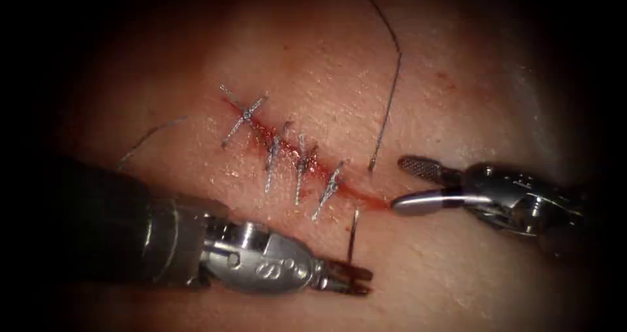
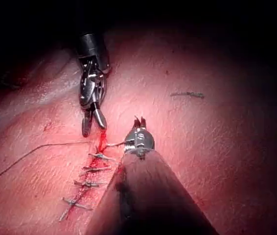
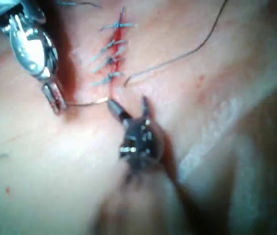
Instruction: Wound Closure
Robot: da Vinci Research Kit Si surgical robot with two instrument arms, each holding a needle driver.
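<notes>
We have four stitches (image 1: 287,159) across the cut (image 1: 366,198); its right end unclosed. Left tool (image 1: 349,281) grips the needle (image 1: 353,235), tip in tissue (image 1: 457,286) left of the cut. Right tool (image 1: 408,185) gapes, empty.

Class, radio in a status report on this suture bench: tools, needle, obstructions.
Left tool shut on needle near its tail, tip toward the cut. Right tool open, holding nothing. Four stitches placed; loose thread across the tissue.

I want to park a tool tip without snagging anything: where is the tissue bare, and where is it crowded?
Bare tissue lies below the right pincer, right of the left pincer. Crowded: the cut's lower end, where the left pincer holds the needle, the stitches, and the thread above.
</notes>
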